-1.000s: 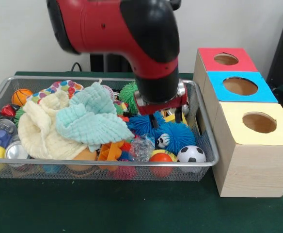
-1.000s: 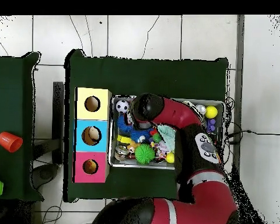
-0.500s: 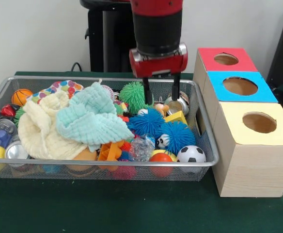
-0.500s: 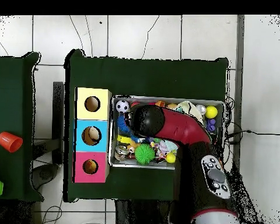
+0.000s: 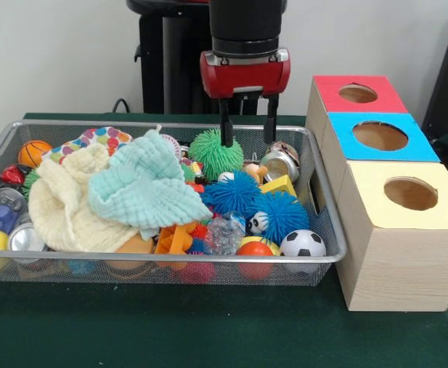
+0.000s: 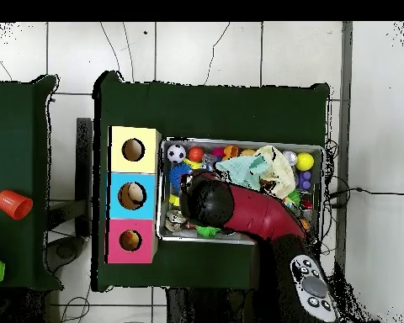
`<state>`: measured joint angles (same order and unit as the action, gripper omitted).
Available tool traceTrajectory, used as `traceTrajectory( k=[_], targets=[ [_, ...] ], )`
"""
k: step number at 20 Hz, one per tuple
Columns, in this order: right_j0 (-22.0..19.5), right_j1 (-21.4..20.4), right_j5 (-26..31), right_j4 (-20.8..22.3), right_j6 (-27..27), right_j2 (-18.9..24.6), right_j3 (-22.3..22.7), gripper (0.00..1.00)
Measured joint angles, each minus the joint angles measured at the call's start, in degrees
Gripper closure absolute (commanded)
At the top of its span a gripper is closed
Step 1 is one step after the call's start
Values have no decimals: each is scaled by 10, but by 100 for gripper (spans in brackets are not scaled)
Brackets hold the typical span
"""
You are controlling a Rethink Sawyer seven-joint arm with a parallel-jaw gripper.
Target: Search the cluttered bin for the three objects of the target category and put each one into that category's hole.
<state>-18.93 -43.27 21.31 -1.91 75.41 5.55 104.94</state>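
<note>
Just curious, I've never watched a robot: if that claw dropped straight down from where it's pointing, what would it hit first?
Probably the green spiky ball, just under the open gripper; the metal can lies close, and depth is unclear.

Bin (image 5: 327, 230) and hole boxes (image 5: 396, 238) side by side on the surface (image 5: 209, 330).
In the front view the boxes stand right of the bin; cloths (image 5: 132, 192) lie left inside, balls (image 5: 302, 243) right; the hand (image 5: 248, 138) hangs above the bin's rear.

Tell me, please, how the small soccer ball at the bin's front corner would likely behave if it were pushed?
The soccer ball is round, so it would probably roll. It rests against the wire bin wall and the blue spiky ball, which likely limit its travel. It looks light.
</note>
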Motion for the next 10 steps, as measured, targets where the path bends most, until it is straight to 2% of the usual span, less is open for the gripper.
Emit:
traceTrajectory(
  k=[10],
  targets=[
    [0, 7, -3, -1, 0, 0, 54, 0]
  ],
)
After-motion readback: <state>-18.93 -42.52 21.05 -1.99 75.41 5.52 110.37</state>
